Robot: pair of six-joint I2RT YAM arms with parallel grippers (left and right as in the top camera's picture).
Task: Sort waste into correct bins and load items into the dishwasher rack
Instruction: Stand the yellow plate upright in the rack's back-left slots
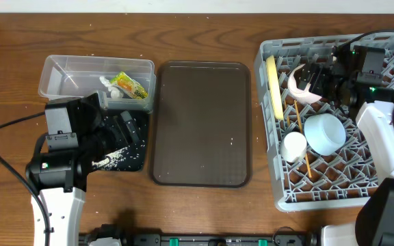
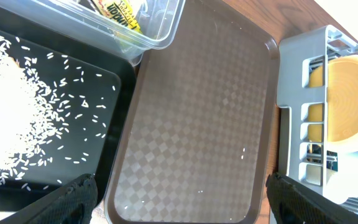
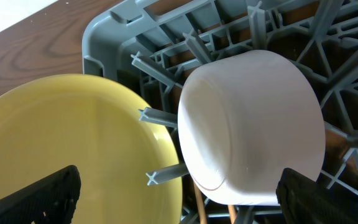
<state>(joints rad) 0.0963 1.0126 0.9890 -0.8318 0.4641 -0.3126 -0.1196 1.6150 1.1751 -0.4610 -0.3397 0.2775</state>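
Observation:
The clear tub [image 1: 60,72] holds the green-and-orange wrapper [image 1: 130,85] and the white paper scrap [image 1: 110,87]. The black tray [image 1: 137,140] below it carries loose rice [image 1: 115,158], which also shows in the left wrist view [image 2: 5,112]. My left gripper [image 1: 125,128] is open and empty [image 2: 179,199], well above the black tray's right side. The grey rack [image 1: 279,184] holds the upright yellow-green plate [image 1: 273,85], white bowl [image 1: 303,90], light blue cup [image 1: 325,133], small white cup [image 1: 294,145] and chopsticks [image 1: 305,154]. My right gripper [image 3: 179,199] is open, its fingers wide on either side of the bowl [image 3: 253,124] next to the plate [image 3: 73,143].
The flat brown serving tray [image 1: 200,123] lies between the bins and the rack, with a few stray grains on it [image 2: 197,112]. The rack's upright pegs [image 3: 160,115] stand between plate and bowl. Bare wooden table lies around everything.

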